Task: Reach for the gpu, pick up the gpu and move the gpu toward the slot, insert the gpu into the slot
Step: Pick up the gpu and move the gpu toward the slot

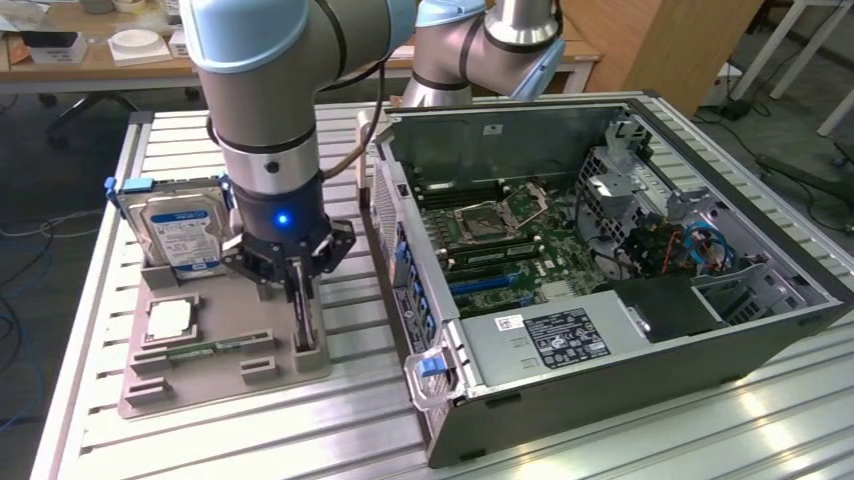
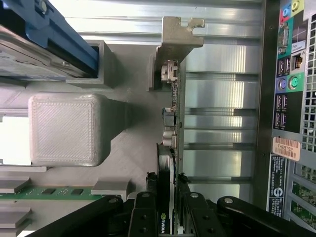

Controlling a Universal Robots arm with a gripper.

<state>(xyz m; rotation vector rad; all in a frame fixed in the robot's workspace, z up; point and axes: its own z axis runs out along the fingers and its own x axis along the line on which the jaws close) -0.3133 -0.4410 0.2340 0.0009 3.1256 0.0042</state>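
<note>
There is one gpu [image 1: 307, 322]. It stands on its thin edge in the gray tray [image 1: 200, 385], on the side of the tray closest to the computer case [image 1: 747, 330]. Its silver bracket [image 2: 178, 34] sticks out at one end. A small badge on the card reads NVIDIA. The one gripper [image 1: 296, 288] sits right over the card, with the card in its middle. It is squeezing the card.

The blue slot [image 1: 483, 285] lies on the green board inside the open case, at the exterior view's right, well apart from the card. The case wall stands between them.

The tray also holds one hard drive [image 1: 180, 235] with a blue and white label, one square silver chip [image 1: 174, 320] and one green memory stick [image 1: 220, 348]. An orange sticker [image 2: 286, 148] is on the back of the case.
</note>
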